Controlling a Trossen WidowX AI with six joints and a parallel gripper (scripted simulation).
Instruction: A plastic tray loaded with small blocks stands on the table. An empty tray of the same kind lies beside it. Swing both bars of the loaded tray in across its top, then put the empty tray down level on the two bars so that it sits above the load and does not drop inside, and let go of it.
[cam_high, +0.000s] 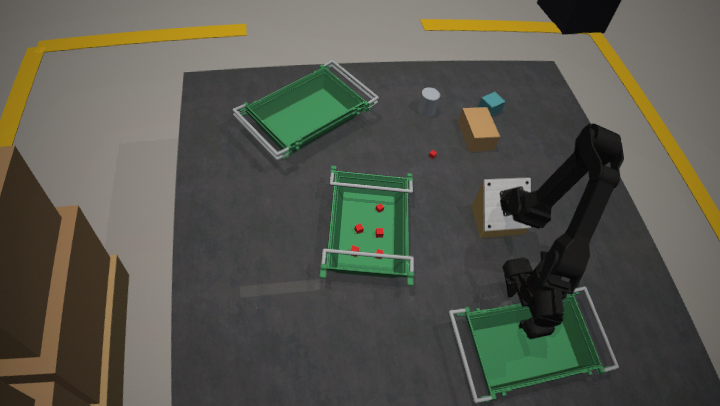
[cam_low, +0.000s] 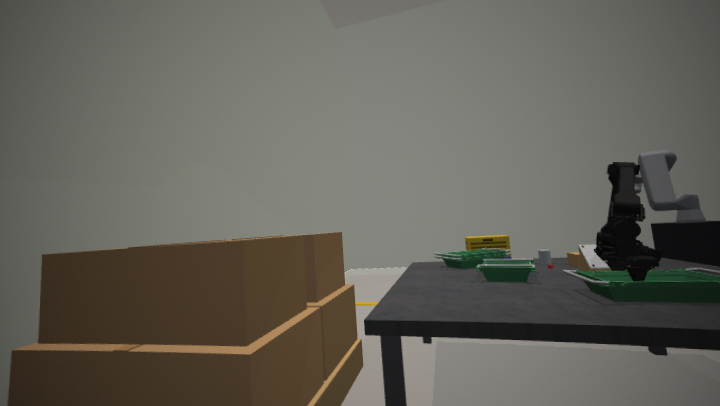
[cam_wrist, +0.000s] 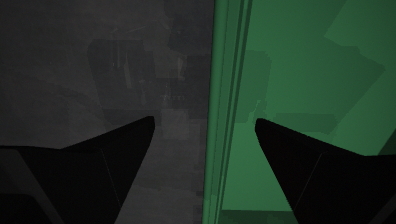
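The loaded tray (cam_high: 406, 216) (cam_low: 506, 273) is green and stands mid-table with several small red blocks inside. Its far bar (cam_high: 370, 186) and near bar (cam_high: 368, 254) both lie in across its top. An empty green tray (cam_high: 544, 381) (cam_low: 670, 291) (cam_wrist: 218, 60) stands at the lower right of the top view, its bars out over its ends. My gripper (cam_high: 533, 316) (cam_low: 639, 274) (cam_wrist: 205, 122) is open and empty, pointing down at that tray's long rim nearest the arm base. In the wrist view the rim runs between the fingertips, touching neither. The arm hides part of this rim in the top view.
Another empty green tray (cam_high: 327, 130) (cam_low: 461, 259) stands at the far left, bars out. A grey cylinder (cam_high: 429, 103), a teal block (cam_high: 493, 102), a cardboard box (cam_high: 480, 123) and a loose red block (cam_high: 432, 153) stand beyond the white-topped arm base (cam_high: 494, 206).
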